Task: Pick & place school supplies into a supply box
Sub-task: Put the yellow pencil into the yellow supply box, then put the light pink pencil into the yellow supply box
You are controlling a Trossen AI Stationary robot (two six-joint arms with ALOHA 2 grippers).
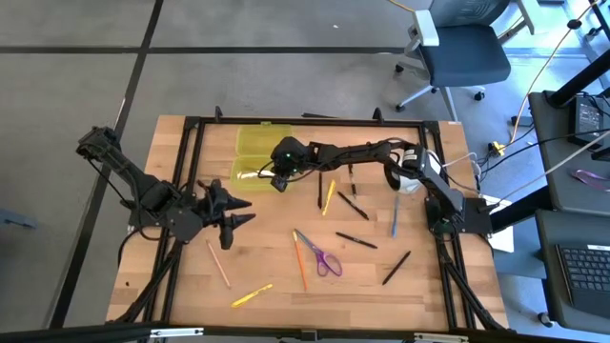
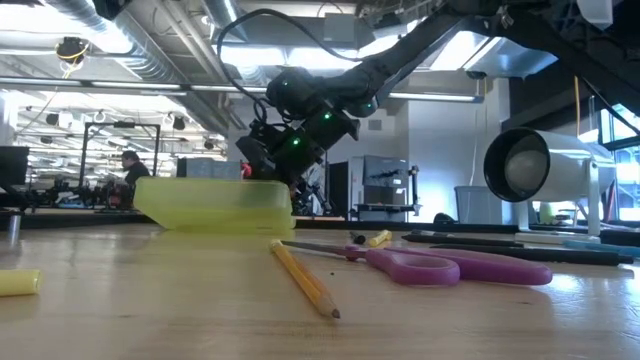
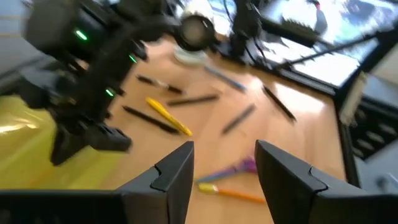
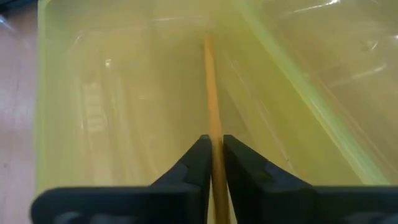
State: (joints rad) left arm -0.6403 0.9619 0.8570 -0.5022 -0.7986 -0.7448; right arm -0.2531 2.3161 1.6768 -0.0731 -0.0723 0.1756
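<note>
**Pencil held over the open box**

The left gripper [image 1: 246, 211] hovers at the table's left side, fingers spread and holding nothing. Next along, the supply box [image 1: 255, 143] lies open near the far edge. The right gripper [image 1: 277, 178] reaches over its nearer tray, pinching a wood-tan pencil [image 4: 212, 106] that points into the tray. To the right, purple-handled scissors [image 1: 322, 255] and scattered pens lie on the table [image 1: 276, 276].

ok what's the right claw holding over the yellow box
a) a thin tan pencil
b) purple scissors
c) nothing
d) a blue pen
a: in the right wrist view the right claw is shut on a thin tan pencil that points down into the supply box.
</note>
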